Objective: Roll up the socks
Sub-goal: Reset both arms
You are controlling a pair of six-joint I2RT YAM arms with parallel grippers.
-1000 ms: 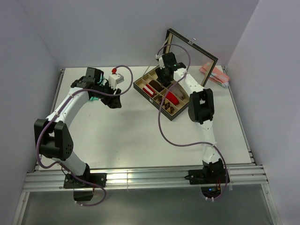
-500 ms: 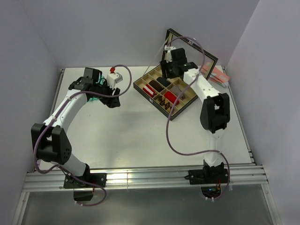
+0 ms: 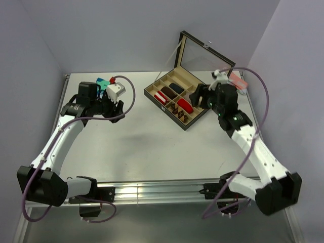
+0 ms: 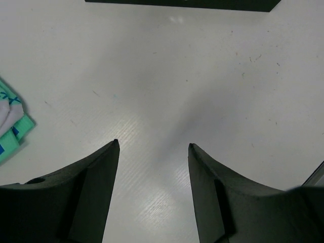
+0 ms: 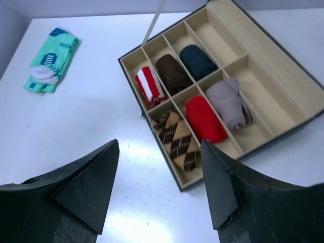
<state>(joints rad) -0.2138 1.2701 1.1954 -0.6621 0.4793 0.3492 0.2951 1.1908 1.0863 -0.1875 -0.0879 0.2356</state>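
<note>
White tabletop (image 4: 212, 76) lies open beneath left hand (image 4: 152, 147) and right hand (image 5: 159, 144), both spread.

Open table (image 3: 152, 142) lies before the box (image 5: 215, 38), whose upright lid (image 3: 205, 54) walls off its far side.

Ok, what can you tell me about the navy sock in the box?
The navy sock is a stubby, dark blue roll of soft knit fabric. It lies in its own compartment of the open organizer box and fills the compartment's width. The brown roll is in the next compartment. Nothing grips it.
</note>
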